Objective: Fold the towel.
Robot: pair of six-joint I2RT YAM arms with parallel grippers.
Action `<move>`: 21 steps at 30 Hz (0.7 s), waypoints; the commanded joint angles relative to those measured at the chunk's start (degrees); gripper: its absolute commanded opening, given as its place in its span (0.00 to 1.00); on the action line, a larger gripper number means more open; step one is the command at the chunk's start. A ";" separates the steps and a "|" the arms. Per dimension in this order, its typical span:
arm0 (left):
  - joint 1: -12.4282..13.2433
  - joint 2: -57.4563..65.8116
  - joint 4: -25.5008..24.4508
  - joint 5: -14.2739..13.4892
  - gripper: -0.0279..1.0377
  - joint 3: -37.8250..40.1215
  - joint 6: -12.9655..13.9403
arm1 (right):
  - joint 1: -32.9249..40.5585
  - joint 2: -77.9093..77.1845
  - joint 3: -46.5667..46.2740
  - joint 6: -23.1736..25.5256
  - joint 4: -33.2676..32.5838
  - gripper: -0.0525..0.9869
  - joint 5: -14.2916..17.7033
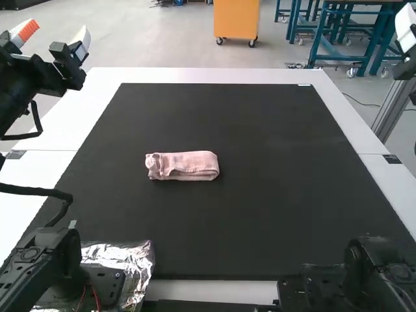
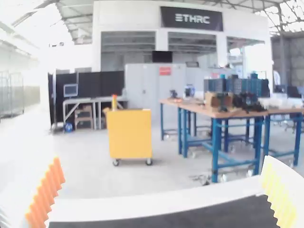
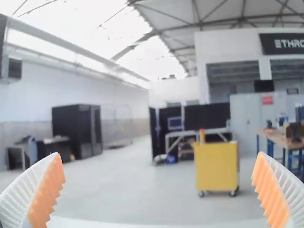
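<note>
Your pink towel lay on the dark worktop, a little left of the middle, folded into a compact, narrow bundle with its long sides running left to right. Its right end looked rounded, and layered edges showed along the near side and toward the left. A few soft wrinkles crossed the top.

You had the left gripper raised at the far left, its jaws spread wide with nothing between them. The right gripper was at the far right, its jaws also spread and empty. Both were well apart from the cloth.

By the look of it, you were at the end of the job, with the folding done and both arms still moving. The next move probably called for leaving the bundle alone; had you wanted it neater, a light press on the layered side would have suited, since dragging could have loosened the folds.
</note>
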 commanded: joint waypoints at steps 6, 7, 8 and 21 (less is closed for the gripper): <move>0.11 -14.94 -3.72 -0.86 0.94 -0.18 -0.52 | -2.58 -5.76 -0.10 -5.38 -3.56 0.92 10.31; 0.19 -15.47 -4.16 -0.86 0.94 -0.53 -0.26 | -2.58 -5.76 -0.28 -5.47 -4.88 0.92 11.36; 0.37 -15.11 -5.57 -0.77 0.94 -0.45 -0.35 | -2.58 -5.76 -0.54 -5.73 -6.37 0.92 11.62; 0.11 -15.11 -10.49 2.21 0.94 -8.71 12.49 | -5.66 -5.93 -7.66 -24.19 -16.04 0.92 0.90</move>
